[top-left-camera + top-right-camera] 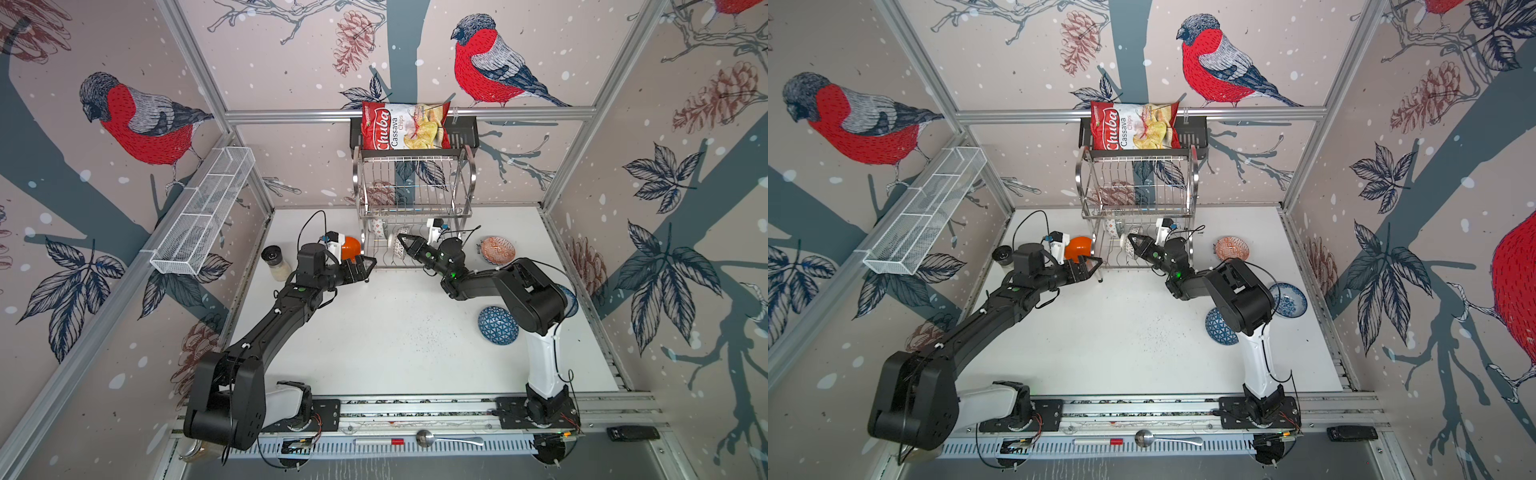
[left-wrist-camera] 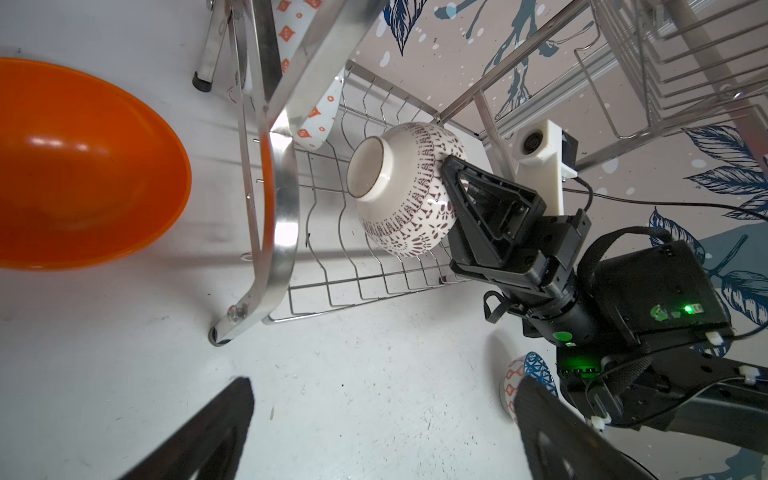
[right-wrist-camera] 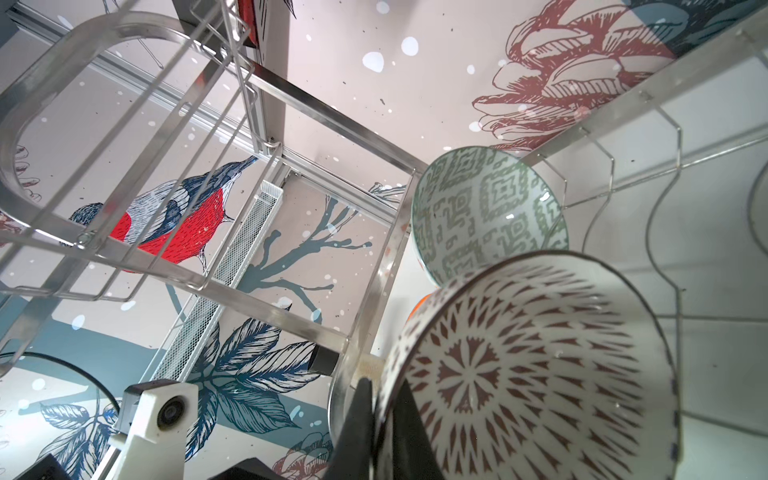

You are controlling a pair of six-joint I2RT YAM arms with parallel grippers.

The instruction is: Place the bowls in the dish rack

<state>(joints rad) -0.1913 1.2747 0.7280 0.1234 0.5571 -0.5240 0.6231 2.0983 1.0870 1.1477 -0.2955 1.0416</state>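
Standing at the back of a flat white tabletop [image 1: 395,353], the 2-tier stainless-steel wire dish rack [image 1: 411,195] has its long side running left to right in both top views. Walls papered with red-breasted birds, pine cones and leaves close the cell on 3 sides, framed by aluminium rails.

The right gripper [image 2: 451,166] is clamped on the rim of a white ceramic bowl with a brown pattern [image 2: 411,195], 1 finger outside the wall and 1 inside. This bowl lies on its side over the lower tier; its foot ring points toward the rack's left frame and its mouth faces back along the gripper. Whether it touches the wires I cannot tell.

Just beyond it, a bowl with a grey-green patterned inside [image 3: 486,208] stands on edge in the lower tier, mouth facing the same way.

The left gripper [image 1: 368,266] hangs empty by the rack's front left leg, jaws wide apart. A glossy orange bowl [image 1: 351,247] sits on the table just left of the rack.

Right of the rack, 3 bowls rest on the table: a red-orange patterned one [image 1: 497,249], a dark-blue triangle one [image 1: 496,326], and a blue-floral one [image 1: 1289,299] partly hidden by the right arm.
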